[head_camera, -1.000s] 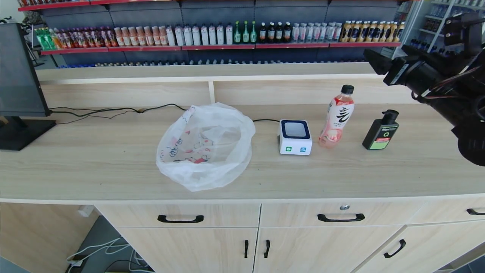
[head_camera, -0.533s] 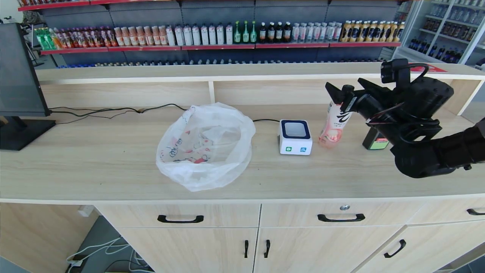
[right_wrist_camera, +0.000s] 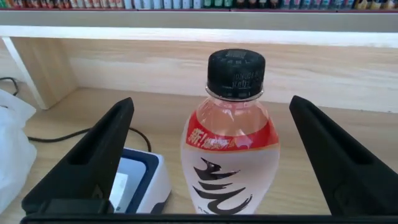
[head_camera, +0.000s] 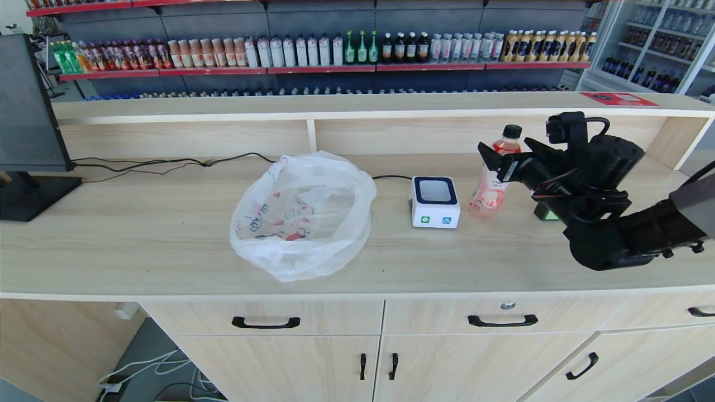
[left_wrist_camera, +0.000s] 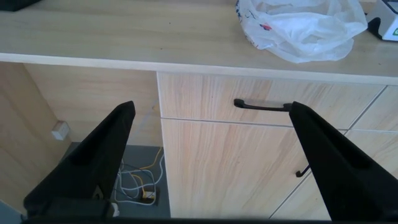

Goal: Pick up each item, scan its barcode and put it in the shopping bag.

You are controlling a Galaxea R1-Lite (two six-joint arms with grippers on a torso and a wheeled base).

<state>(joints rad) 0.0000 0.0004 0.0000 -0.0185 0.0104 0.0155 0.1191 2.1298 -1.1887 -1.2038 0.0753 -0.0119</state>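
The pink bottle (head_camera: pixel 494 178) stands upright on the counter (head_camera: pixel 139 234), just right of the scanner (head_camera: pixel 435 201). I have my right claw (right_wrist_camera: pixel 211 102) spread open on either side of its neck, not touching. The shopping bag (head_camera: pixel 304 215) lies left of the scanner. My left claw (left_wrist_camera: pixel 211 106) hangs released too, below the countertop, well away from the scanner.

Light wood-grain counter (head_camera: pixel 139 245) with a raised back ledge, and the objects resting on it.

From the robot's left to right: a monitor stand (head_camera: pixel 31 198) at the far left edge; dark cables (head_camera: pixel 162 163) running along the back; a crumpled white shopping bag (head_camera: pixel 304 215) with its mouth open, near the centre; a small white scanner (head_camera: pixel 435 202) just beside the bag; an upright pink drink bottle (head_camera: pixel 487 196) near the scanner; a dark bottle (head_camera: pixel 544 213), largely hidden.
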